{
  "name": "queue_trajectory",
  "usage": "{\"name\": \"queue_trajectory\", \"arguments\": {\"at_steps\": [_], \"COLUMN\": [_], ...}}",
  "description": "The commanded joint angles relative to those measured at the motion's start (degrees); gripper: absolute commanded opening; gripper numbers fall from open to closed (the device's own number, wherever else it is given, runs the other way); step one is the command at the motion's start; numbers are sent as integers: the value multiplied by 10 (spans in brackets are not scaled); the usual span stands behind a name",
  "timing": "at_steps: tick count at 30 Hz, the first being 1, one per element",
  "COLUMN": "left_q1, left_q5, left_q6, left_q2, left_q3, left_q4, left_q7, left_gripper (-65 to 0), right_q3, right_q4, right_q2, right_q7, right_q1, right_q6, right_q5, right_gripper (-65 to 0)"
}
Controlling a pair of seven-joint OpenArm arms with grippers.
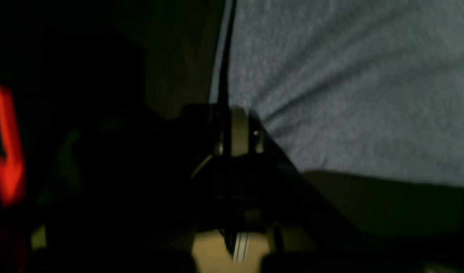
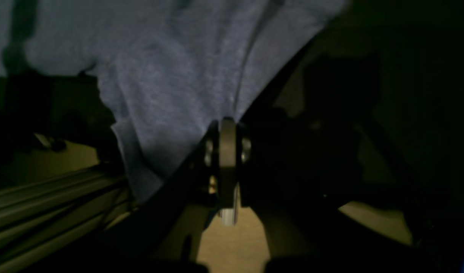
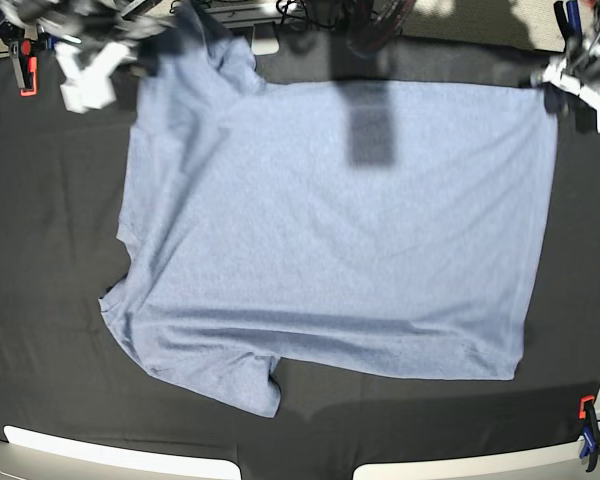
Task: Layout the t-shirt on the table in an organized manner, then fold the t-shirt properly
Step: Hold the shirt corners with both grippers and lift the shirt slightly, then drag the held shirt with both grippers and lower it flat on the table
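Blue-grey cotton covers most of the black worktop (image 3: 40,250): the t-shirt (image 3: 330,230) lies spread nearly flat, its long axis running across the base view, hem toward that view's right and sleeves and collar toward its left. Both arms work the far edge. The left end effector (image 3: 578,80) sits at the far hem corner, and its wrist view shows the jaws together on a pinch of cloth, with creases fanning out from the grip. The right end effector (image 3: 90,75) is at the far sleeve and shoulder; its jaws are also closed, and the cloth seems caught between them, though the dim, blurred wrist view makes that a likely reading rather than a certain one. From both grips the shirt's body runs toward the near edge, so any coming pull or fold would carry the far edge along or over that mass. The near sleeve (image 3: 245,385) lies flat but skewed, well away from either arm. No container is present, only a few clamps at the worktop's edges.
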Motion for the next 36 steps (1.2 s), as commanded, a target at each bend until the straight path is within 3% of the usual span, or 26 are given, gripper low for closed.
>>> {"name": "queue_trajectory", "arguments": {"at_steps": [1, 4, 8, 21, 28, 36], "left_q1": [10, 35, 57, 62, 60, 26], "left_q5": [-5, -6, -6, -29, -74, -78], "left_q6": [-2, -2, -2, -2, -3, -2], "left_q2": [-13, -14, -10, -10, -11, -11], "left_q3": [-5, -17, -34, -70, -82, -82], "left_q4": [21, 52, 78, 79, 79, 77], "left_q7": [-6, -6, -6, 45, 35, -13], "left_gripper": [-650, -650, -650, -650, -650, -650], "right_q3": [13, 31, 31, 31, 31, 31], "right_q4": [16, 24, 25, 28, 28, 28], "right_q2": [2, 2, 2, 3, 4, 6], "right_q7": [-8, -39, -48, -70, -58, -53], "right_q1": [-17, -50, -86, -107, -88, -9], "right_q6": [5, 5, 5, 5, 5, 5], "right_q5": [27, 87, 123, 125, 125, 112], "right_gripper": [-650, -650, -650, -650, -650, -650]}}
